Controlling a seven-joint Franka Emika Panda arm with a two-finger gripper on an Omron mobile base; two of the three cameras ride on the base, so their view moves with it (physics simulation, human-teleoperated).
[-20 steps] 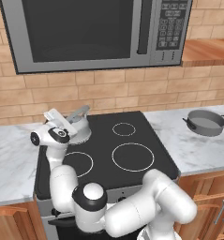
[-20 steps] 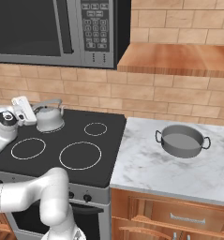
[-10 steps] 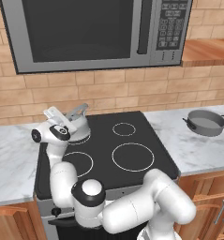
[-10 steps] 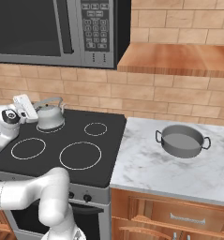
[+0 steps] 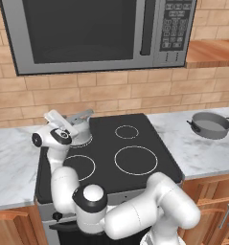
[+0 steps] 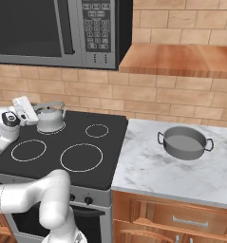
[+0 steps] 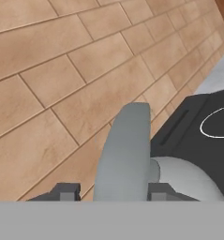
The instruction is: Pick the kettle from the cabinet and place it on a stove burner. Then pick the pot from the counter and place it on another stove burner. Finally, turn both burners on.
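The silver-grey kettle (image 5: 81,134) (image 6: 49,121) stands upright on the back left burner of the black stove (image 5: 102,139) (image 6: 114,142). My gripper (image 5: 75,121) (image 6: 37,112) (image 7: 113,192) is at its arched handle (image 7: 123,150). The jaws straddle the handle, slightly parted, with a small gap at the left fingertip (image 7: 65,191), so the gripper is open. The wide grey pot (image 5: 211,125) (image 6: 184,142) sits on the white marble counter (image 5: 200,154) (image 6: 153,167) right of the stove. The wooden cabinet shelf (image 5: 212,52) (image 6: 181,59) hangs above the pot.
A microwave (image 5: 92,33) (image 6: 53,28) hangs low over the stove, and a brick wall (image 7: 62,70) stands close behind the kettle. Three burner rings (image 5: 136,160) (image 6: 81,157) are bare. Stove knobs (image 6: 84,199) line the front panel. More counter (image 5: 13,158) lies left of the stove.
The jaws have widened off the kettle's handle. The kettle, tilted a second ago, now stands level on the back left burner. The arm has hardly moved.
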